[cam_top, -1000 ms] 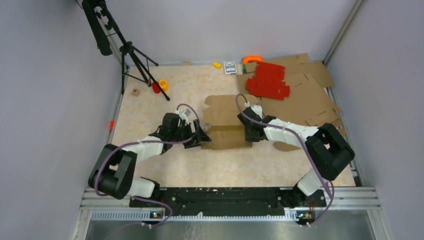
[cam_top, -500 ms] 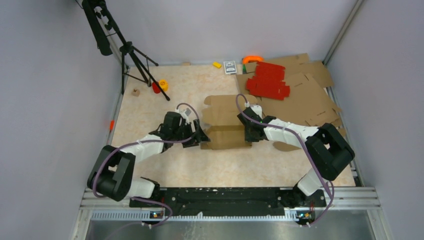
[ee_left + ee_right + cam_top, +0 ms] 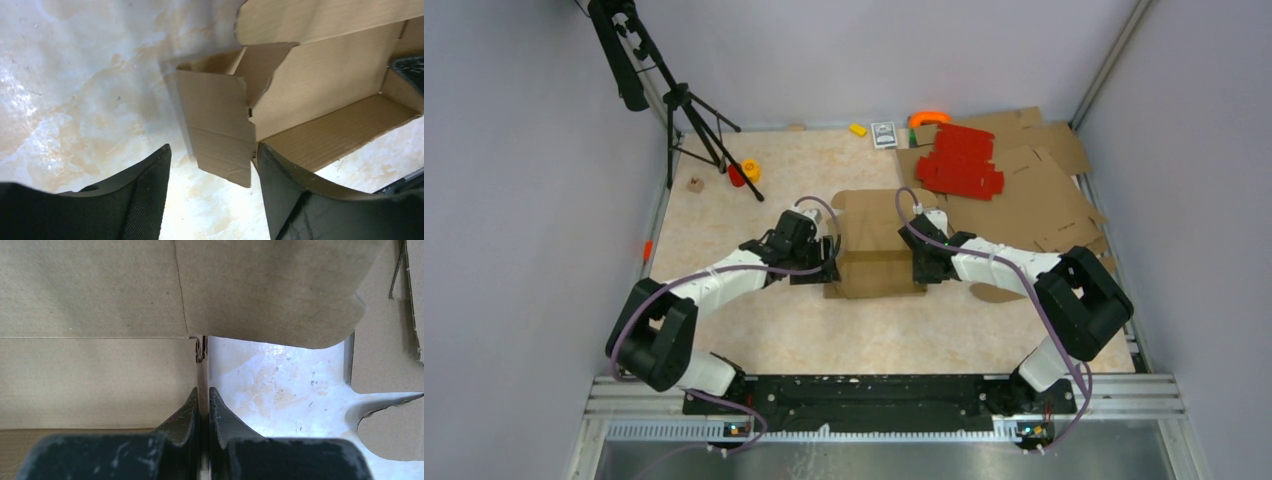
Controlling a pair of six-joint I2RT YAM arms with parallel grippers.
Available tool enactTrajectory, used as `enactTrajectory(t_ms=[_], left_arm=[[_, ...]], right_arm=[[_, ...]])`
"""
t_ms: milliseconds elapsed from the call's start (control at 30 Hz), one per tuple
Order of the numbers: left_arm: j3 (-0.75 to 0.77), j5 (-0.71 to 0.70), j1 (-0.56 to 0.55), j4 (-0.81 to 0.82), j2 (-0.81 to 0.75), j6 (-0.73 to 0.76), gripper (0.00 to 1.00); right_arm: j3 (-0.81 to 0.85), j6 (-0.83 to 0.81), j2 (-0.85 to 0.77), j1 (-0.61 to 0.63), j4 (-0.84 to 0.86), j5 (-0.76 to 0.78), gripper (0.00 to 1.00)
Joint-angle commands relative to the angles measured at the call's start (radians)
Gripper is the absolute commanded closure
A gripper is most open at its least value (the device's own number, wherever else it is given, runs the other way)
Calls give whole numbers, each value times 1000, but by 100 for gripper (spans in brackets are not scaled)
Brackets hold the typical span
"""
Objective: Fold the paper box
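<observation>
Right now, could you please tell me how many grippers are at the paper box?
2. The left gripper stands open before a flap at the paper box's left end; the right gripper is shut on a thin wall at its right end. None hidden.

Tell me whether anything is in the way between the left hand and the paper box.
Nothing visible does. The left hand is open, its fingers on either side of the end flap of the paper box.
</observation>
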Motion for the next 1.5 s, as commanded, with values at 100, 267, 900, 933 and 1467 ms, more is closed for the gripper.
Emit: enactTrajectory(t_ms=[100, 267, 900, 933, 1467], left_arm=[[47, -104, 0, -76, 23, 28, 66], [40, -91, -1, -71, -32, 21, 92], [36, 199, -1, 68, -107, 75, 100], [37, 213, -1, 76, -94, 71, 100], [15, 330, 0, 158, -27, 40, 40]], right_arm=[[-12, 4, 20, 11, 23, -2, 100], [-12, 0, 24, 10, 20, 12, 100], [-1, -13, 36, 11, 24, 18, 100], [0, -13, 36, 12, 23, 17, 100], [2, -3, 31, 11, 18, 11, 100]])
